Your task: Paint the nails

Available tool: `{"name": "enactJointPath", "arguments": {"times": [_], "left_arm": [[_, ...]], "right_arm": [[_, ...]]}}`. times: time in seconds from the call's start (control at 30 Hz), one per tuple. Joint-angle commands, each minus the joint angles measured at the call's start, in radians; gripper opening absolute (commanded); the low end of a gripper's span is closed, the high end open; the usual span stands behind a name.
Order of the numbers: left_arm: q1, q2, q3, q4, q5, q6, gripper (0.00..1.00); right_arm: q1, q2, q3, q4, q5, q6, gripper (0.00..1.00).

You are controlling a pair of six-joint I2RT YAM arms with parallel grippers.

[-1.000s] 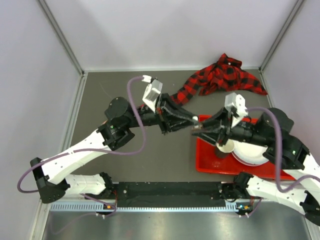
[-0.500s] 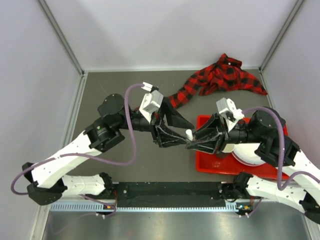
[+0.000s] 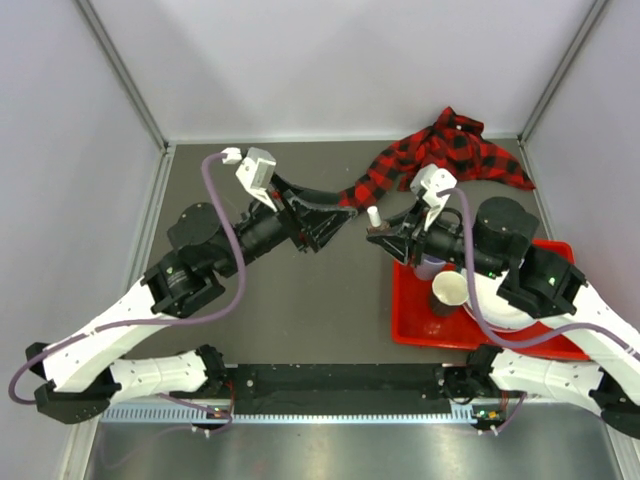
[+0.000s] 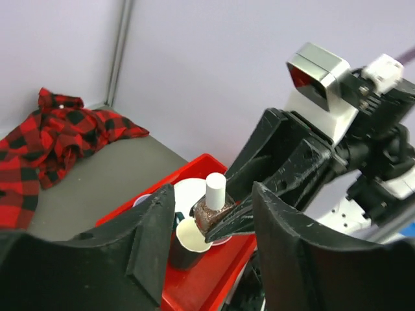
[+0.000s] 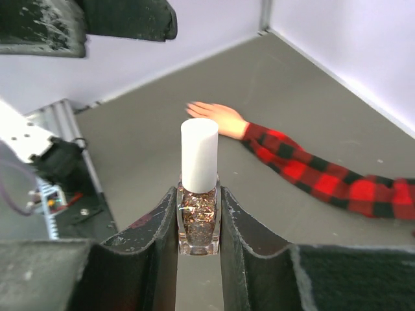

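My right gripper is shut on a small glitter-brown polish bottle with a white cap, held upright above the table by the red tray's far-left corner. My left gripper is open and empty, to the left of the bottle and apart from it; the bottle shows between its fingers. The pale mannequin hand lies flat on the grey table at the end of a red-and-black plaid sleeve. Its nails are too small to make out. In the top view my left gripper hides the hand.
The bunched plaid shirt lies at the back right. A red tray at the right holds a paper cup and a white bowl. Walls close in on three sides.
The two grippers were together by the tray's left edge. My left gripper has drawn back to the left and rear; my right gripper has moved rearward with the bottle.
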Motion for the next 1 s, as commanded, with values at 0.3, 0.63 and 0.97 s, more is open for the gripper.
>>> {"name": "enactJointPath", "arguments": {"times": [0.3,0.63,0.97], "left_arm": [[-0.008,0.144,0.025,0.122,-0.092,-0.083,0.61],[-0.016,0.201,0.042,0.142,-0.067,-0.098,0.46],[-0.013,0.198,0.021,0.193,0.215,-0.049,0.0]], "right_arm": [[-0.005,0.041,0.059,0.021,0.158,-0.09,0.0],[-0.005,0.028,0.054,0.022,0.154,-0.081,0.0],[-0.005,0.0,0.05,0.033,0.042,-0.043,0.0]]}}
